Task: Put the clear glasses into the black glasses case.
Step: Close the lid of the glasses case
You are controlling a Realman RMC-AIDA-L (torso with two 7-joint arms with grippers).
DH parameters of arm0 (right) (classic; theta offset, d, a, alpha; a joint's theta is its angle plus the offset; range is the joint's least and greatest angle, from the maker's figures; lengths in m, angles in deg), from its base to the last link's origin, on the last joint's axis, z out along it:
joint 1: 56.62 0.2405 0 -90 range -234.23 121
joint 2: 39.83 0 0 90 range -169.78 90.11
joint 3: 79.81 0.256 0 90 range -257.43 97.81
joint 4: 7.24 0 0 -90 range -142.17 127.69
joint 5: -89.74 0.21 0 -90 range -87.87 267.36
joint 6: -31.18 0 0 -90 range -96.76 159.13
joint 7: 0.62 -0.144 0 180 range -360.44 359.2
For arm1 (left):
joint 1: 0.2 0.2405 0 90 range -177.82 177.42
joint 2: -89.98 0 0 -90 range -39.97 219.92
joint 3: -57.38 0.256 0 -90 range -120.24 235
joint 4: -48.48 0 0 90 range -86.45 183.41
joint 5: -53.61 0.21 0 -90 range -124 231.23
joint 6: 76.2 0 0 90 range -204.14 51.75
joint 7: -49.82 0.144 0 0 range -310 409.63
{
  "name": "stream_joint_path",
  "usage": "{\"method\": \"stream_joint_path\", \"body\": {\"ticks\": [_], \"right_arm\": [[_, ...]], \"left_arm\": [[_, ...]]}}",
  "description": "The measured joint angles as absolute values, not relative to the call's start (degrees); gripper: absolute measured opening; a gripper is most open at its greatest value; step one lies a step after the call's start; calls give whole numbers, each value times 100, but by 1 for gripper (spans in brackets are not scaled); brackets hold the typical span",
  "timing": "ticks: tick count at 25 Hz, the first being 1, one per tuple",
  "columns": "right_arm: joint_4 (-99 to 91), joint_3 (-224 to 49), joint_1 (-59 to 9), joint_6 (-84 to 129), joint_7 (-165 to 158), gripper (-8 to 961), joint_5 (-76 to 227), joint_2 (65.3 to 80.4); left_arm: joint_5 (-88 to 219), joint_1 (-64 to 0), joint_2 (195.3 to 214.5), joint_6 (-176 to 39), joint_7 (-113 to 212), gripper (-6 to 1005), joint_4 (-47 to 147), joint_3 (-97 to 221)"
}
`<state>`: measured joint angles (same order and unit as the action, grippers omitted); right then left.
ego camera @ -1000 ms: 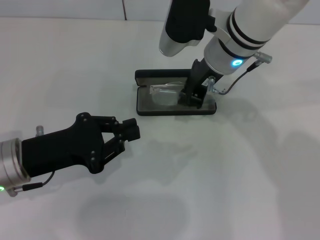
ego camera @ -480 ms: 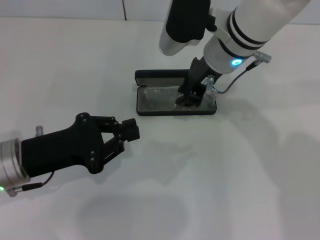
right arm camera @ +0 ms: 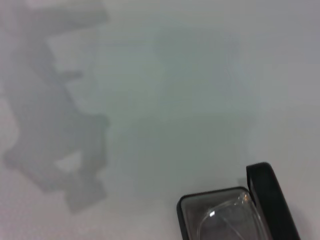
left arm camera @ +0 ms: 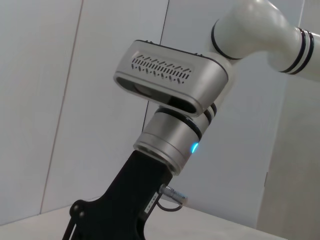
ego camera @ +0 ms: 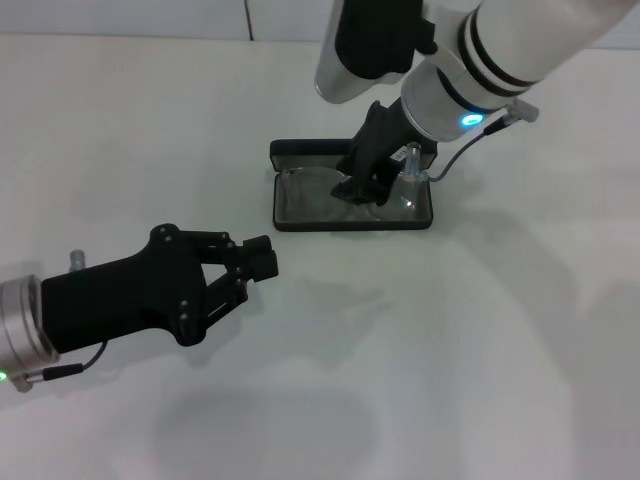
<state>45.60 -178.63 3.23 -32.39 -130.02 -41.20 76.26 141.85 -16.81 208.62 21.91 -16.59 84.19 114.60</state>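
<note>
The black glasses case (ego camera: 283, 212) lies open at the table's far middle, its lid (ego camera: 318, 150) folded back behind it. The clear glasses (ego camera: 305, 192) lie flat on the grey lining inside; the right wrist view shows the clear glasses (right arm camera: 227, 219) in the case (right arm camera: 183, 205) with nothing touching them. My right gripper (ego camera: 362, 187) hangs tilted just over the middle of the case, open and holding nothing. My left gripper (ego camera: 262, 256) is parked well above the table on the near left, shut and empty, well short of the case.
The bare white table (ego camera: 480, 330) spreads out on all sides of the case. A white wall with a seam (ego camera: 247, 18) runs along the back. The right arm (left arm camera: 172, 82) fills the left wrist view.
My right gripper lowered the clear glasses into the case, let them go, and has shifted left and up, tilting. The left arm has stayed still.
</note>
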Motion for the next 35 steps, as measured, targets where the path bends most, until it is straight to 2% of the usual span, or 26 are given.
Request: {"method": "stream_joint_path", "body": {"ticks": [6, 13, 18, 27, 30, 35], "right_arm": [[5390, -17628, -368, -3244, -13005, 263, -4117, 7609], [6751, -16708, -2276, -3185, -12299, 266, -3019, 7610], [6073, -15834, -3398, -3758, -10151, 271, -425, 7575], [2613, -14255, -3750, -5678, -7042, 281, 1207, 7559], [2409, -14168, -3919, -5761, -6770, 284, 1211, 7551], [2285, -14157, -4073, -5839, -6628, 290, 1246, 7559]], "left_arm": [[14121, -1678, 20852, 2182, -1661, 110, 8434, 11396], [14091, -1928, 20943, 2172, -1802, 110, 8431, 10747], [14031, -2383, 20954, 1884, -2033, 110, 8393, 10706], [14199, -3494, 20970, 831, -2569, 109, 8066, 10939], [14188, -3948, 20976, -139, -2950, 109, 8020, 11652], [14185, -4164, 20978, -1148, -3526, 109, 8018, 12254]]}}
